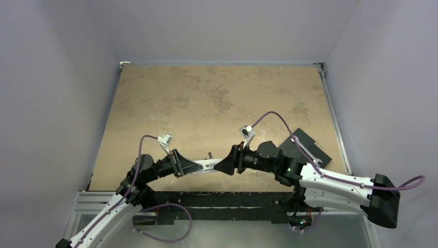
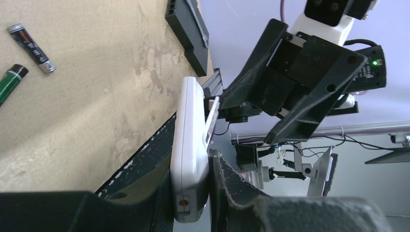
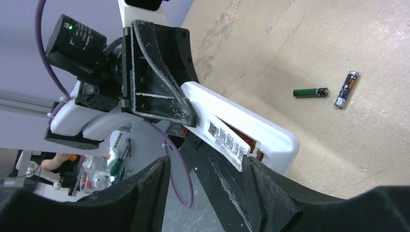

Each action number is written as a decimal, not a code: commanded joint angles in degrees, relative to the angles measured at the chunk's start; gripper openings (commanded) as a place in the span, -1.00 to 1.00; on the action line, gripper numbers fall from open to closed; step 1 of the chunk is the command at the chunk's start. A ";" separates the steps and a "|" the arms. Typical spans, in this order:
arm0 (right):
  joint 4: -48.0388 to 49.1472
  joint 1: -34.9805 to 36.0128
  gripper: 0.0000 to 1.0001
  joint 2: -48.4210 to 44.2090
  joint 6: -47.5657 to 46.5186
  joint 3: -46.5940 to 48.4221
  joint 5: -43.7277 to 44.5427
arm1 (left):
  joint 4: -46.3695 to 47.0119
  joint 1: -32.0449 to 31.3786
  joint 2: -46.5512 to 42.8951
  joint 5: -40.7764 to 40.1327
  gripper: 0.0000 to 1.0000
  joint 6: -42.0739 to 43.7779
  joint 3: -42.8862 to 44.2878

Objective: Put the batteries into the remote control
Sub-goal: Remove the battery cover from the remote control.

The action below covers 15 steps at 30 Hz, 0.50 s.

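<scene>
Grips the remote control (image 2: 191, 130) in the clenched left pincer (image 2: 191, 186), raised off the table (image 2: 96, 96). Holds the right pincer (image 3: 205, 166) at the remote, released, one finger against the labelled cover (image 3: 226, 141) tilted up from the remote's back. Has the batteries (image 3: 346, 89) lying on the table, well apart from the remote.

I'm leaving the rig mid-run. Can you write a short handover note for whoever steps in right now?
Left pincer: shut on the remote control, held in the air.
Right pincer: open, at the remote's back, holding nothing.
Batteries: both loose on the table, side by side.
Done: remote lifted; its labelled cover is ajar.
Left: take the cover fully off, then load both batteries.
</scene>
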 commanded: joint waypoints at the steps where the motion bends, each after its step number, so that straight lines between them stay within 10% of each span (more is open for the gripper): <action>1: 9.91 1.55 0.25 -0.68 2.19 0.86 -5.94 | 0.08 -0.39 0.41 0.08 -1.00 0.80 1.29; 15: 7.58 1.60 0.25 -1.69 1.73 -0.25 -3.93 | 0.28 -0.39 -0.09 -0.05 -1.00 0.22 1.00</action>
